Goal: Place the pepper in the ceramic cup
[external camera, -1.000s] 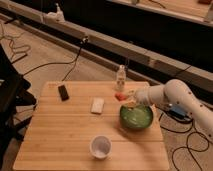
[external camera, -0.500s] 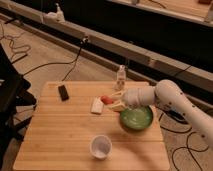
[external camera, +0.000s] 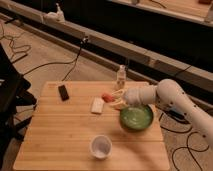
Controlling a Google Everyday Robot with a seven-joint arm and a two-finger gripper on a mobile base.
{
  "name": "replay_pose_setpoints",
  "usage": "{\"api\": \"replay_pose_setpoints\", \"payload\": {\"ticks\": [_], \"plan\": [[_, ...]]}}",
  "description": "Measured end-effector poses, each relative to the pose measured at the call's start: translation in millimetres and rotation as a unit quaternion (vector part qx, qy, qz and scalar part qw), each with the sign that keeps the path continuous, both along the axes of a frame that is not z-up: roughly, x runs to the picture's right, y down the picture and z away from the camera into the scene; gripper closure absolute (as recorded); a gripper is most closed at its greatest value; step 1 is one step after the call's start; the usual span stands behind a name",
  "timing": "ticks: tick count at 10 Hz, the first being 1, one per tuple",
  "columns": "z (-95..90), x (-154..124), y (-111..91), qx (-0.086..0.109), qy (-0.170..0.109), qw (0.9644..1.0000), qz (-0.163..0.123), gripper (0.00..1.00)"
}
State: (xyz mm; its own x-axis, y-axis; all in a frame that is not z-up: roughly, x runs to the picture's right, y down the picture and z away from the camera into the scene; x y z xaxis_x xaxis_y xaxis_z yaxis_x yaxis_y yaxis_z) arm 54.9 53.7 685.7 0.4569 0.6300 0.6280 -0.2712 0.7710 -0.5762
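Note:
The orange-red pepper (external camera: pixel 106 96) is held at the tip of my gripper (external camera: pixel 113 99), well above the wooden table (external camera: pixel 60 130), just right of a white block. The gripper comes in from the right on a white arm (external camera: pixel 170 100) that passes over the green bowl (external camera: pixel 136 119). The white ceramic cup (external camera: pixel 100 147) stands upright near the table's front edge, below and slightly left of the gripper, well apart from it.
A white rectangular block (external camera: pixel 97 105) lies beside the pepper. A small black object (external camera: pixel 63 92) lies at the table's back left. A small bottle (external camera: pixel 121 76) stands at the back edge. Cables run over the floor on both sides.
My gripper has moved left with the pepper, from over the green bowl's back rim to beside the white block.

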Motion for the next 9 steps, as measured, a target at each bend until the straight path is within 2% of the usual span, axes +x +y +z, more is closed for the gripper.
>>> {"api": "replay_pose_setpoints", "payload": {"ticks": [2, 4, 6, 9], "plan": [[-4.3, 8, 13, -0.005, 0.003, 0.9999, 0.014, 1.0], [-16.5, 6, 30, -0.014, -0.01, 0.9996, 0.022, 1.0], [-37.6, -10, 54, -0.015, -0.052, 0.9984, 0.015, 1.0], [-62.6, -34, 93, -0.017, -0.113, 0.9934, -0.001, 1.0]]}}
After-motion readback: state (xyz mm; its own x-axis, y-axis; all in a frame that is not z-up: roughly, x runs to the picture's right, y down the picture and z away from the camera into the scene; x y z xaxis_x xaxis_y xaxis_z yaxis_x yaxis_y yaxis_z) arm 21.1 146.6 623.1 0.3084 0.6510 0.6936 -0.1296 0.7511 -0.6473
